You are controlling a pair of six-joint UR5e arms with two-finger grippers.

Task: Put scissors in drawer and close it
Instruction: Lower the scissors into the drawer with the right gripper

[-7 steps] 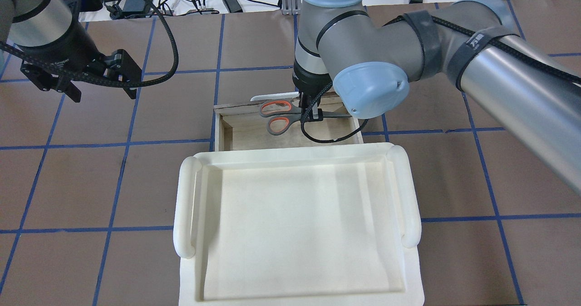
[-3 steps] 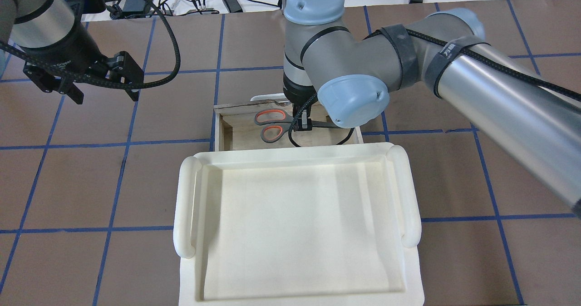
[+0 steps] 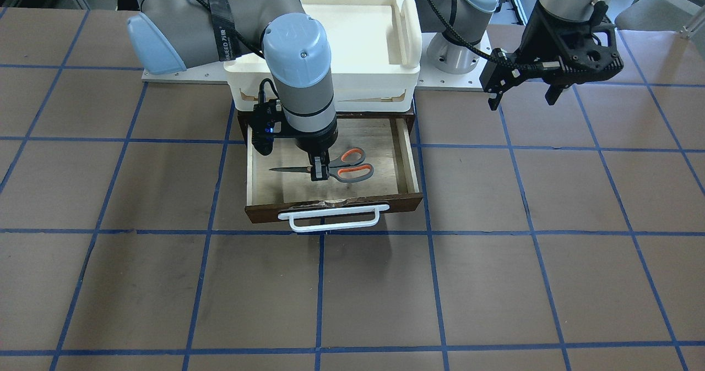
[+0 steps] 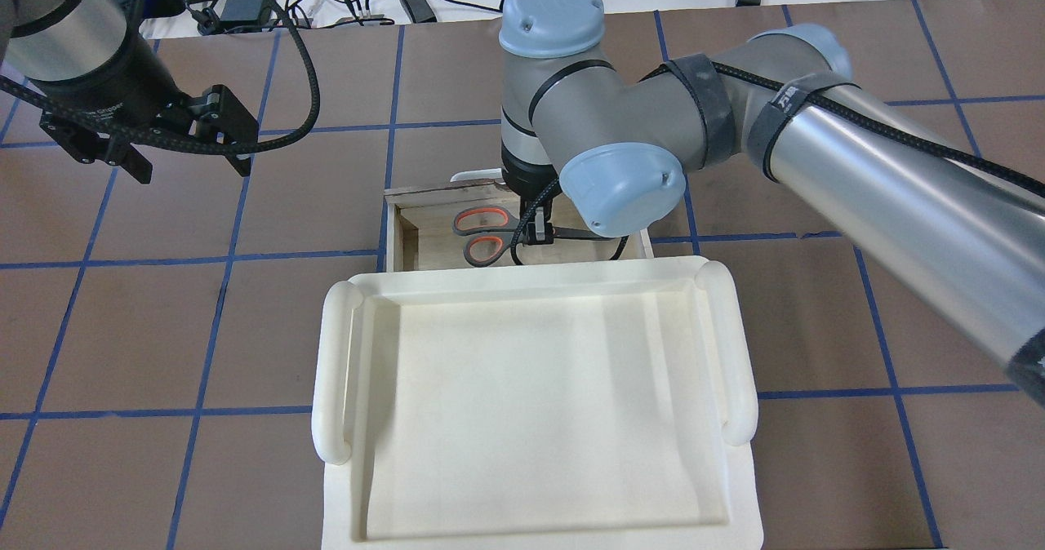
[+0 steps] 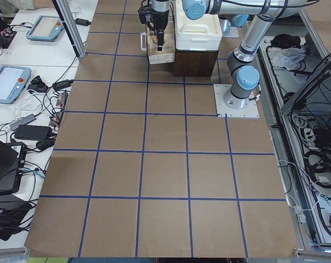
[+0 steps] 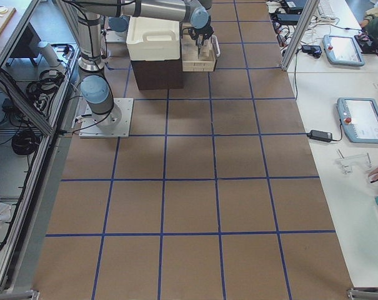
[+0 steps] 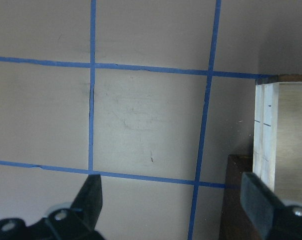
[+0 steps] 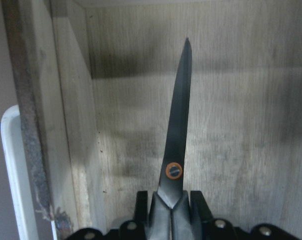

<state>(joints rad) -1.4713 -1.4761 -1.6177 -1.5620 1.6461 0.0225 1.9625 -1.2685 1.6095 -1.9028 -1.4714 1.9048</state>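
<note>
As you look down from the front-facing camera, the right gripper [image 3: 318,174] reaches into the open drawer [image 3: 407,159] and pinches the scissors [image 3: 348,169] close to the pivot. The blades point toward that view's left and the loops toward its right. The drawer is pulled out from under the white tray [image 3: 330,35], with its white handle [image 3: 330,218] on your side. The left gripper [image 3: 522,101] hangs over the table [image 3: 495,283], well apart from the drawer, spread and holding nothing. From overhead, you see the orange-lined loops inside the drawer, while most of the blades show to the right of the fingers. In the left wrist camera the fingertips [image 7: 91,196] stand wide apart above bare table, and the drawer's corner shows at the right edge. In the right wrist camera the fingers [image 8: 197,205] press on both sides of the scissors just below the orange screw [image 8: 173,170]. The closed blades point straight away over the pale wooden floor. You cannot tell whether the scissors touch it.
</note>
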